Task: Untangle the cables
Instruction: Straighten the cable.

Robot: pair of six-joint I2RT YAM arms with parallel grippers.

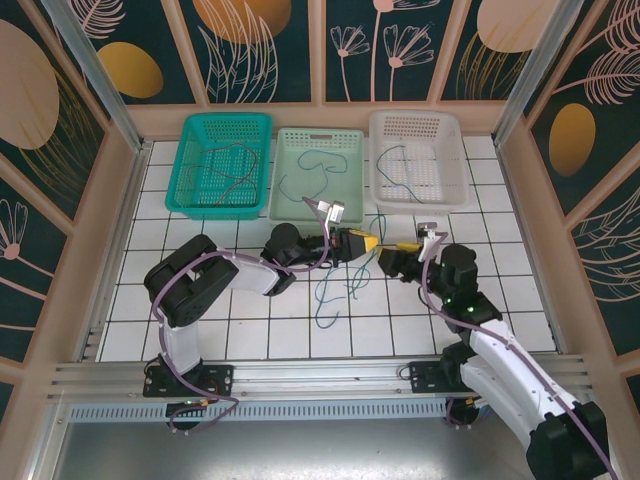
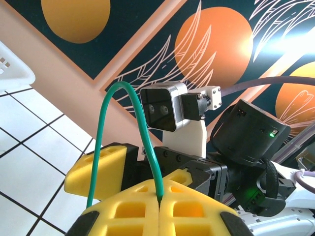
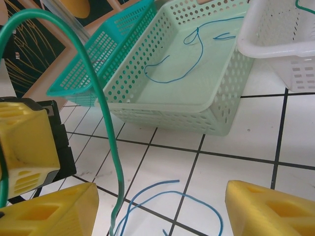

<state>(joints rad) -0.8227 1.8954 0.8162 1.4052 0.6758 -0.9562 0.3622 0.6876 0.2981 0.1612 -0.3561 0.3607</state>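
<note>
The left gripper point(image 2: 160, 209) has its 2 yellow fingers pressed together, pinching a green cable point(image 2: 149, 147) at their seam; from that pinch the cable rises, arches over and drops back down on the far side of the arch. The right gripper point(image 3: 162, 189) faces it just beside, with its jaws standing wide and nothing clamped between them. In the right wrist view the green cable hangs down between those 2 parted fingers, close against the one on the left of the picture; whether it touches that finger I cannot tell. Both grippers meet over the middle of the tiled table point(image 1: 250, 330), in front of 3 baskets set in a row along the far edge. A blue cable point(image 3: 147, 187) lies in loose curves on the tiles below the grippers. The teal basket point(image 1: 225, 118) on the left holds a dark cable point(image 1: 232, 160), the pale green basket point(image 3: 216, 105) in the middle holds a second blue cable point(image 3: 201, 49), and the white basket point(image 1: 415, 117) on the right holds another green wire point(image 1: 388, 168)
</note>
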